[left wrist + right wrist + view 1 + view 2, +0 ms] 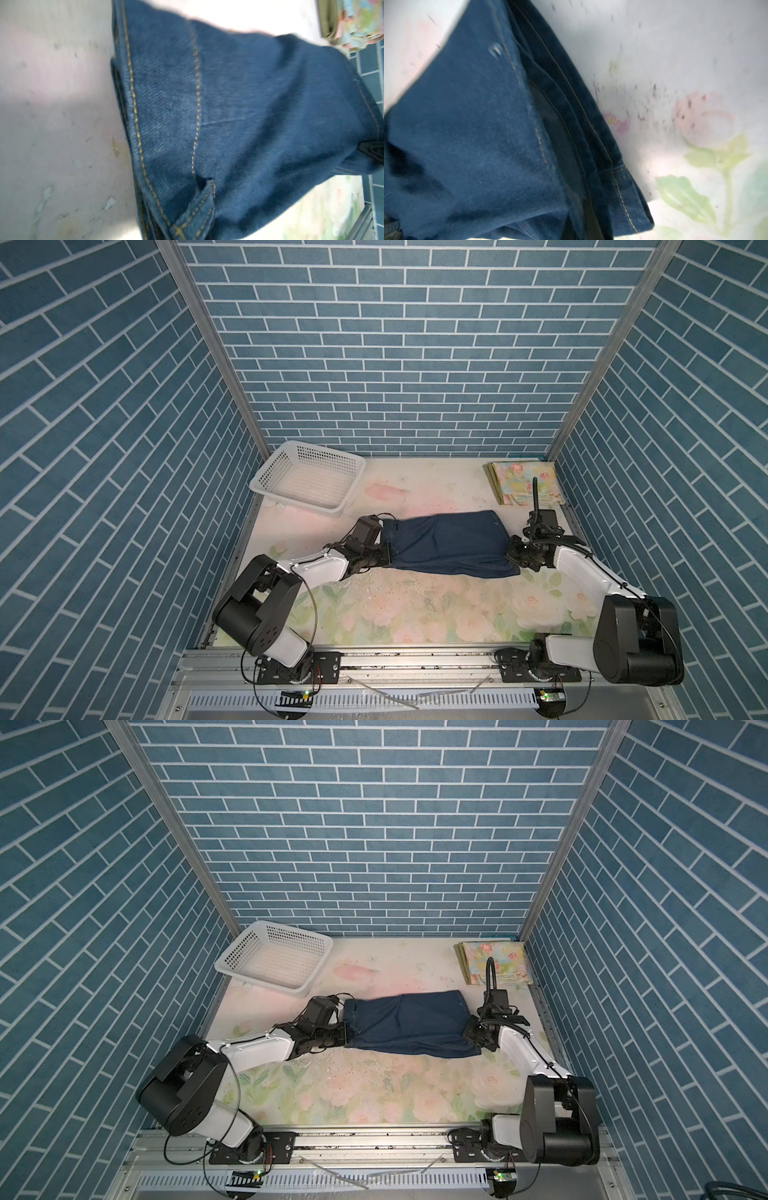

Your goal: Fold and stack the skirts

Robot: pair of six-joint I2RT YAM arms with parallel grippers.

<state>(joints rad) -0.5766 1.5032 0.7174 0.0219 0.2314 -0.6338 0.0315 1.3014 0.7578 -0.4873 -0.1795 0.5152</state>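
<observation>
Two claws, one garment: the left claw [387, 552] [343, 1033] is closed on the waistband end of the denim skirt [449, 543] [407, 1021], and the right claw [513, 552] [470, 1032] is closed on the opposite end, where the cloth bunches. In both top views the skirt spans the gap between them, across the middle of the table [415, 614] [374, 1090]. Both wrist views are blurred and filled with denim [249, 114] [467, 135] showing yellow stitching; whether the skirt's near edge touches the table cannot be told.

Three skirts are in view. The other two sit in the far right corner, well apart from the denim one: the folded floral skirt [523, 481] [494, 959] [357, 20] lies on top of the olive skirt [493, 483] [327, 18], of which only an edge shows.

One white basket [268, 475] [235, 953] stands in the far left corner, tilted, near the left arm.
</observation>
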